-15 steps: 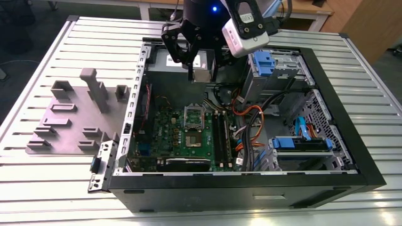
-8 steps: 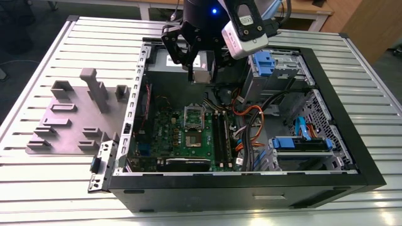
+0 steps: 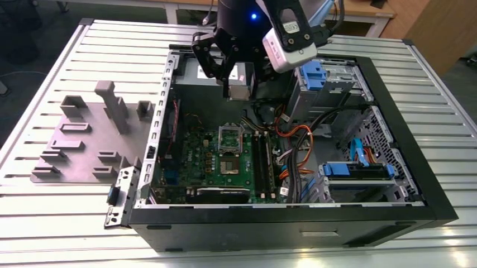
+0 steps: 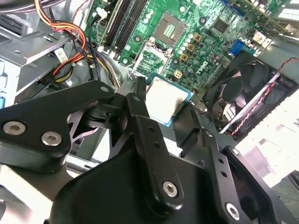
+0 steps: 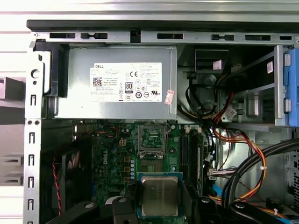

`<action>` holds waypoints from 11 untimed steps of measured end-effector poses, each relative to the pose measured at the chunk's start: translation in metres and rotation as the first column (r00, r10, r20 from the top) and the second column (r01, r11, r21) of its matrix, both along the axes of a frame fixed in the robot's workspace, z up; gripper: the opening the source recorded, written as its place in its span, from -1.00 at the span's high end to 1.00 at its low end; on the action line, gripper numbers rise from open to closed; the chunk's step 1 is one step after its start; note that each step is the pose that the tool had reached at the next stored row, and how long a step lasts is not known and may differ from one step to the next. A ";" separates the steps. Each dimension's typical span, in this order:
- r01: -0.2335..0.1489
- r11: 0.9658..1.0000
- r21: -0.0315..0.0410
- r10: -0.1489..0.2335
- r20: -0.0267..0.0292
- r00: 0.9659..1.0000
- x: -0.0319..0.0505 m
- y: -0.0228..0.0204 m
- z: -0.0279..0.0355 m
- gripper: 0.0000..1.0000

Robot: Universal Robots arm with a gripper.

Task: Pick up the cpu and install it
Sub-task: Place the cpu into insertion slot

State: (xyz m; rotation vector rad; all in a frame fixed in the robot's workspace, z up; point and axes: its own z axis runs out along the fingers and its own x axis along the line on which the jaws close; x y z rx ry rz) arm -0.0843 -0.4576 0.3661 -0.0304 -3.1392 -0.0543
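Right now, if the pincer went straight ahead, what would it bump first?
Probably the green motherboard, near the open socket; the cpu in the pincer would touch first. Depth is unclear.

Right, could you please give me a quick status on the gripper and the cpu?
Gripper shut on the cpu, over the open case. Socket frame hinged open. Orange cables off to the socket's side.

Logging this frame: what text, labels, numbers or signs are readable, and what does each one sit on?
Nothing here can be quoted reliably.
On the grey box, the white label: rows of fine print and marks, too small.
Beside it, the red-and-white sticker: unreadable.
On the motherboard: white lettering, blurred.
On the cpu, gripped by the tool: no legible marking on its metal top.
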 end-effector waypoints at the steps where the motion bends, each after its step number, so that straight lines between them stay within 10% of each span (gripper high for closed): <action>1: 0.000 1.000 0.000 0.000 0.000 1.000 0.0000 0.0000 -0.0017 0.05; 11: 0.000 1.000 0.000 0.000 0.000 1.000 0.0000 -0.0089 -0.0187 0.05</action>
